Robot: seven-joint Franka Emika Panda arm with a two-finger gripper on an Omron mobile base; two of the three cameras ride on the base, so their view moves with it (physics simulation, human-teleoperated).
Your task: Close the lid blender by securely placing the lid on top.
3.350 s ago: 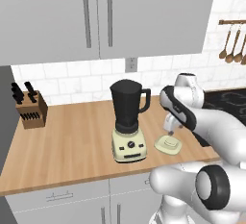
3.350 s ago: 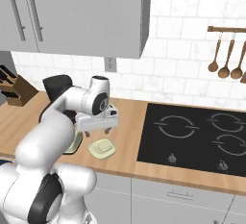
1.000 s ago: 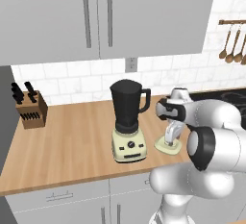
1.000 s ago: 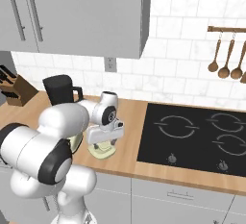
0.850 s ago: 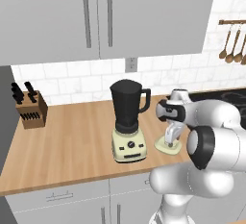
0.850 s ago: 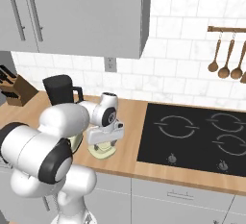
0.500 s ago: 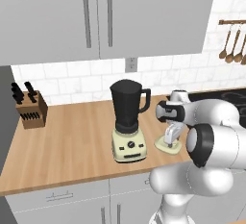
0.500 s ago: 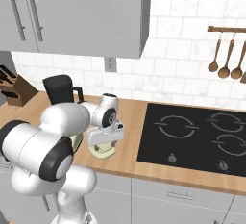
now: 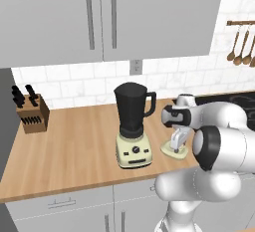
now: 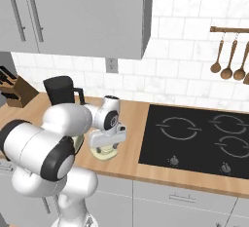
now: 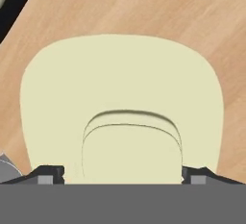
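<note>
The pale cream lid [image 9: 171, 152] lies flat on the wooden counter, right of the blender [image 9: 132, 126]. The blender's dark jar [image 10: 59, 91] stands uncovered on its cream base [image 9: 133, 151]. My gripper [image 9: 178, 145] points down right over the lid [image 10: 103, 154]. In the hand view the lid [image 11: 120, 83] is very close, and the gripper [image 11: 122, 176] is open, with its fingertips [image 11: 48, 175] on either side of the raised centre cap [image 11: 132, 146]. I cannot tell whether the tips touch the cap.
A knife block [image 9: 31, 116] stands at the counter's far left. The black cooktop [image 10: 194, 138] lies to the right of the lid. Wooden utensils [image 10: 228, 55] hang on the wall above it. Wall cabinets [image 9: 99, 17] hang over the blender.
The arm swung down from above the lid to just over it. In the last second the hand sank slightly lower around the centre cap. Lid and blender have stayed put.
</note>
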